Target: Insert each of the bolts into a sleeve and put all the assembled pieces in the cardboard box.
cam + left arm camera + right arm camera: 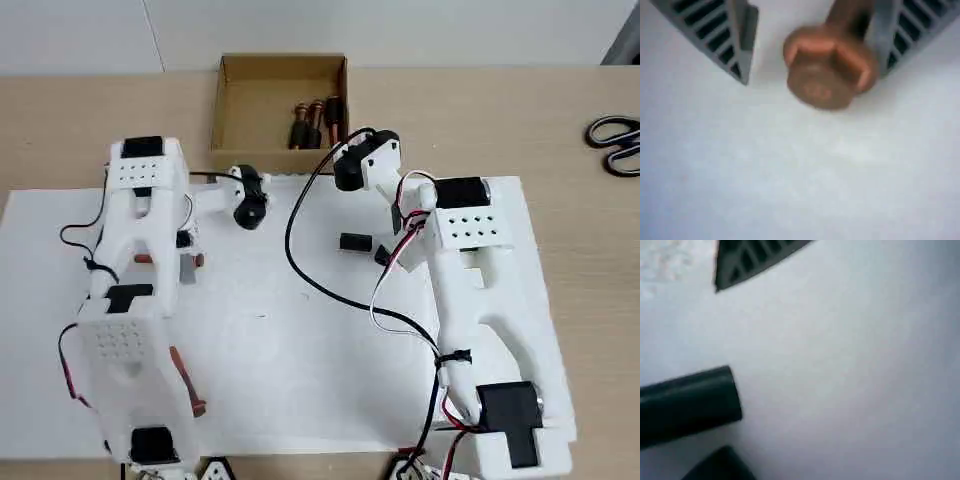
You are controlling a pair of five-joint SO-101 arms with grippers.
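Note:
A copper bolt [827,70] lies on the white sheet [300,340] between the fingers of my left gripper [172,262], its hexagonal flanged head facing the camera. The left gripper is open; the bolt touches one finger [895,35] and stands apart from the other. A second bolt [186,378] lies beside the left arm's base. My right gripper [385,245] is open, low over the sheet, with one finger [755,260] well clear of a black sleeve [687,402] lying beside it. The cardboard box [232,100] at the back holds three assembled pieces [315,122].
Black scissors [615,142] lie at the table's far right edge. Cables loop from the right arm across the middle of the sheet [320,290]. A dark shape [715,465] sits at the right wrist view's edge; I cannot tell what it is.

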